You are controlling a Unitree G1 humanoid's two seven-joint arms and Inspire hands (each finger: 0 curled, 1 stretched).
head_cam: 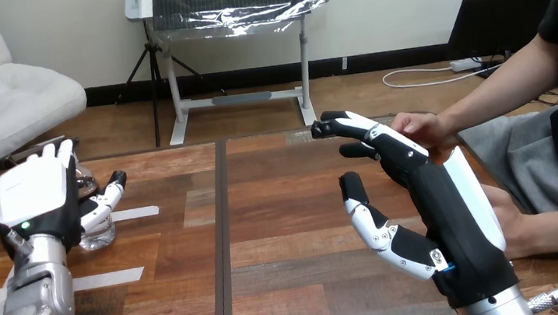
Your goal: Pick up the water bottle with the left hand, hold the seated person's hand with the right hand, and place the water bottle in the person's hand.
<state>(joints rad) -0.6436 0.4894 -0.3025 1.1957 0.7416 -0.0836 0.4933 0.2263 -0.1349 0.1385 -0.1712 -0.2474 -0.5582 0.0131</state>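
The left hand [33, 195] stands at 9 o'clock on the wooden table [283, 227], fingers straight up, thumb spread toward 3 o'clock, open, holding nothing; the clear water bottle [98, 233] stands between palm and thumb, mostly hidden, its fill impossible to tell; 2 white tape strips [131, 214] lie just beside it; at 4 o'clock the right hand [453, 209] points toward 11 o'clock, fingers bent, thumb apart, holding nothing; the person's hand [420, 127] lies behind its knuckles, contact unclear.
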